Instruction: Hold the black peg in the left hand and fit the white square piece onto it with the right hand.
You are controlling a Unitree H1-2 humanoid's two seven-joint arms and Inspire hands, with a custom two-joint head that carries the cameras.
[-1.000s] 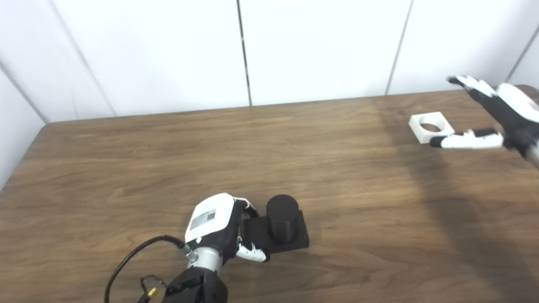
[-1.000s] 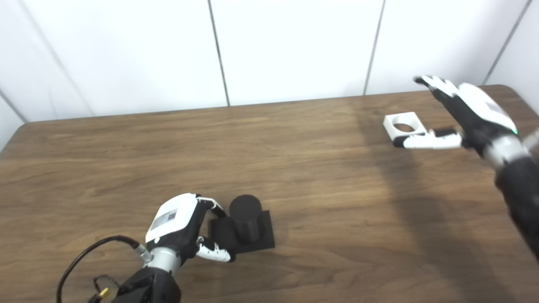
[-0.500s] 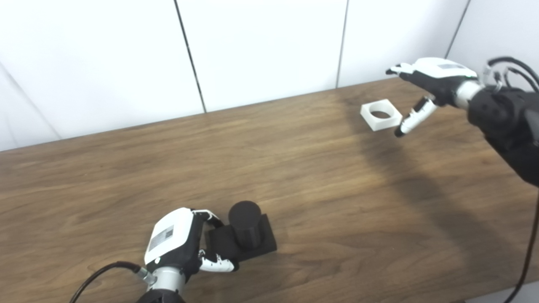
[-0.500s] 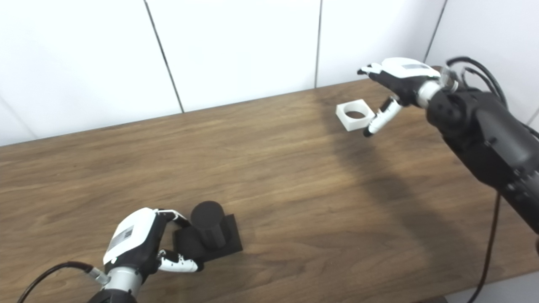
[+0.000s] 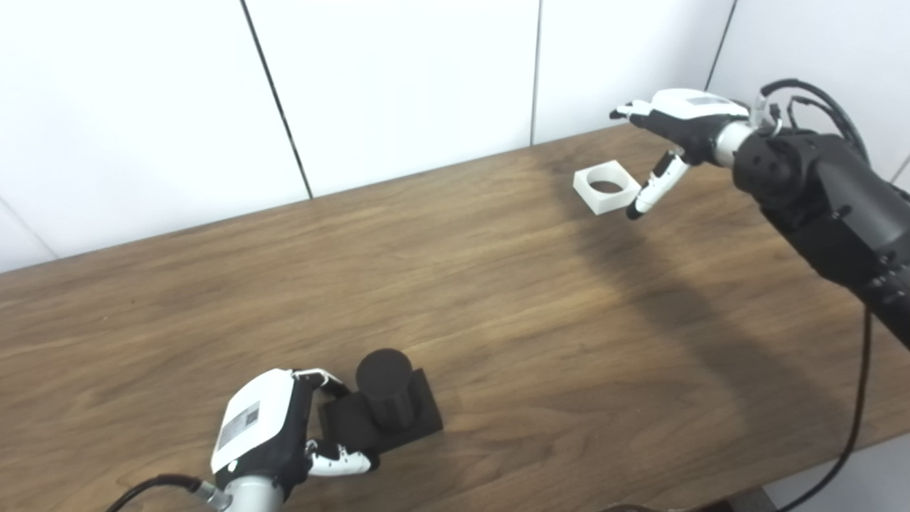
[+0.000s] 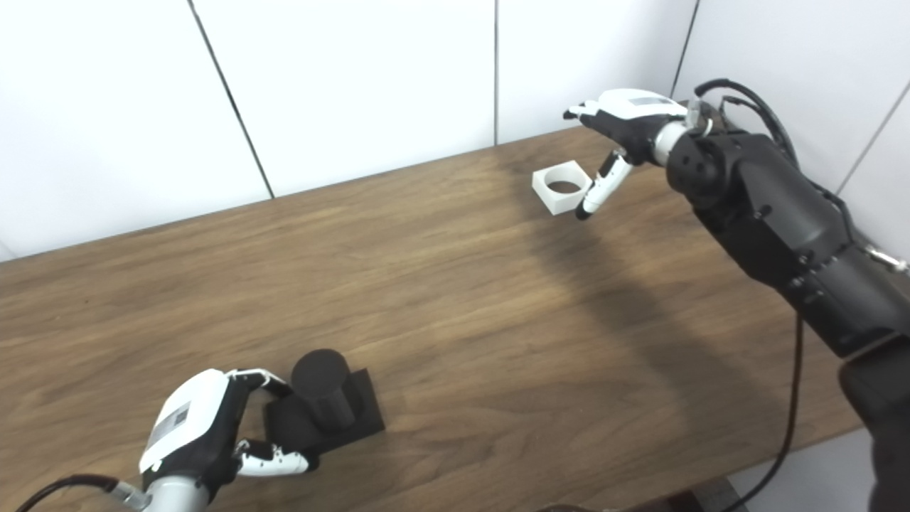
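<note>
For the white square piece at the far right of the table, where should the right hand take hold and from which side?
The white square piece lies flat, hole up. Probably best pinched across two opposite outer walls from above, thumb on the near-right wall, leaving the hole free for the black peg. The right hand is open above its right edge.

Parts of both robot arms out of view

The left hand [image 5: 259, 441] is at the left edge of the black peg's [image 5: 384, 398] square base; its forearm runs off the bottom edge. The right arm leaves at the right edge.
</note>
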